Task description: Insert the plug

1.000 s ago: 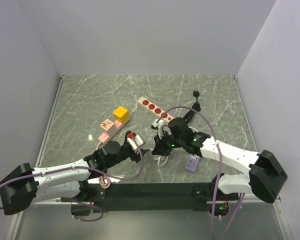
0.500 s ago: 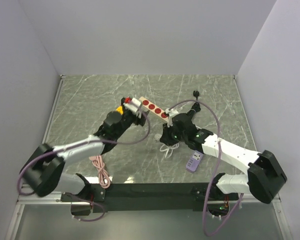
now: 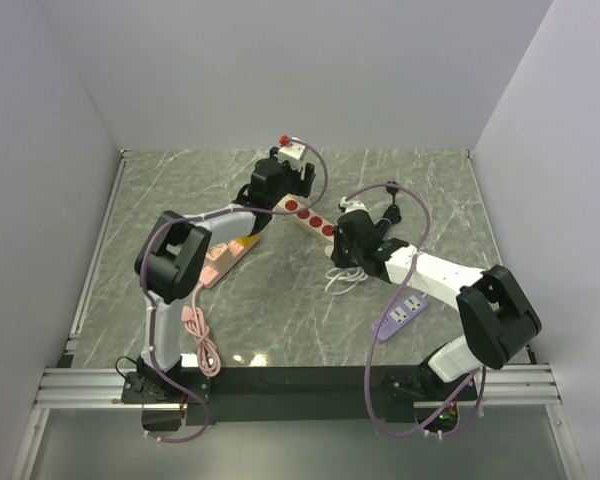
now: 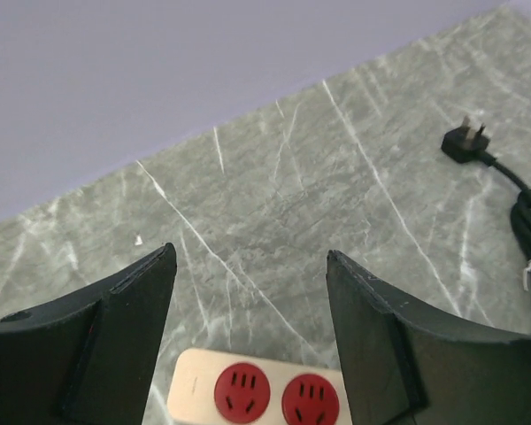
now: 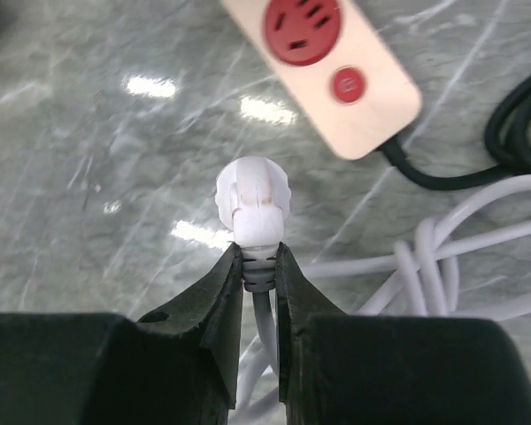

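Observation:
My right gripper (image 5: 258, 257) is shut on the ribbed collar of a white cable plug (image 5: 253, 199). It holds that plug above the marble, just short of the switch end of a beige power strip (image 5: 336, 62) with red sockets. In the top view the right gripper (image 3: 342, 228) sits beside that strip (image 3: 305, 215). My left gripper (image 4: 250, 255) is open with nothing between its fingers. It hovers over the strip's far end (image 4: 248, 390), and the top view shows the left gripper (image 3: 285, 190) there. The yellow plug is partly hidden under my left arm.
A black plug (image 4: 465, 142) and its black cord lie at the back right. A loose white cable coil (image 3: 342, 280) trails to a purple power strip (image 3: 402, 315). A pink strip (image 3: 220, 262) and pink cord lie at the left.
My left arm swung from the near side out to the beige strip's far end and its jaws widened. The right gripper carried the white plug farther back, dragging the purple strip along.

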`<state>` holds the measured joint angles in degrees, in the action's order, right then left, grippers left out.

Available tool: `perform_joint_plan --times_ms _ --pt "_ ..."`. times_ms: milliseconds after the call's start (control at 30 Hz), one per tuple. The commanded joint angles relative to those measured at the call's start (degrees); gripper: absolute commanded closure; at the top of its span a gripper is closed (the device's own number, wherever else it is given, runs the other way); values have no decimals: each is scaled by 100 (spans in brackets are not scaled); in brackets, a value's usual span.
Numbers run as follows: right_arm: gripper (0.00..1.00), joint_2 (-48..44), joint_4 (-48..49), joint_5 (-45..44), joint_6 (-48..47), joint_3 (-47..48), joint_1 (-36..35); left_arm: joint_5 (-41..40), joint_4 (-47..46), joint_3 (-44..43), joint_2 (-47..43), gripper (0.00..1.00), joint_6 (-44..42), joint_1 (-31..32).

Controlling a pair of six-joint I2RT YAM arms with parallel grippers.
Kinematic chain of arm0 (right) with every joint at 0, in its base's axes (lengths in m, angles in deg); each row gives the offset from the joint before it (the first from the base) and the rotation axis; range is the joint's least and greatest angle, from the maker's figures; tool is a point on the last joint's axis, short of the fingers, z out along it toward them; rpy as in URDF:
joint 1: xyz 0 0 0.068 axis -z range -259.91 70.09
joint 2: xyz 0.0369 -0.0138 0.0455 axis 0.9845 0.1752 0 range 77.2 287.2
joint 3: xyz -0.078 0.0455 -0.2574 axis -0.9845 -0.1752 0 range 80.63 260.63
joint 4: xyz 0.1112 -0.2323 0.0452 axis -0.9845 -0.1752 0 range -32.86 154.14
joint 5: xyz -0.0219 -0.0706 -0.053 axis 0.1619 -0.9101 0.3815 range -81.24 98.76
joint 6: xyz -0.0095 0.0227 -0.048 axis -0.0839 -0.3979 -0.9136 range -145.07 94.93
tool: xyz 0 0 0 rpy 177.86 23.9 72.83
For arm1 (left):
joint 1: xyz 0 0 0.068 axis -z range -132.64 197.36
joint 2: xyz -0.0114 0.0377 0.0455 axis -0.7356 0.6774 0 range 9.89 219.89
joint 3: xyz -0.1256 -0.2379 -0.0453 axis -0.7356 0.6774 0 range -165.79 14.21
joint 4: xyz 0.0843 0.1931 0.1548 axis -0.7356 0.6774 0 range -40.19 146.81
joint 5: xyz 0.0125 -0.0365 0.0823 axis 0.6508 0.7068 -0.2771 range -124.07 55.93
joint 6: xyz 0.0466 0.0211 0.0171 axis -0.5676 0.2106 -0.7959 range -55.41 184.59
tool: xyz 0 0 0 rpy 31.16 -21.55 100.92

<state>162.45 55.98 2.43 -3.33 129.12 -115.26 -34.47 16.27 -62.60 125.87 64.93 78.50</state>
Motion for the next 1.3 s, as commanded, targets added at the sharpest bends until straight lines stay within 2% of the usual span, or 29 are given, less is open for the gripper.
perform_joint_plan --times_ms 0,167,333,467,800,1267 --pt "100 105 166 -168 94 56 248 260 576 -814 511 26 177 -20" --pt "100 325 183 -123 120 55 327 287 1147 -1599 1337 26 195 -64" --pt "100 430 210 -88 147 11 415 251 1709 -1933 1550 27 221 -90" --pt "100 571 61 -316 173 90 442 252 1789 -1679 1375 27 352 -90" --pt "100 905 -247 -773 383 591 529 295 2782 -1942 1541 28 529 -90" --pt "100 1152 -239 -1002 314 1031 995 550 3503 -1267 1243 32 801 6"
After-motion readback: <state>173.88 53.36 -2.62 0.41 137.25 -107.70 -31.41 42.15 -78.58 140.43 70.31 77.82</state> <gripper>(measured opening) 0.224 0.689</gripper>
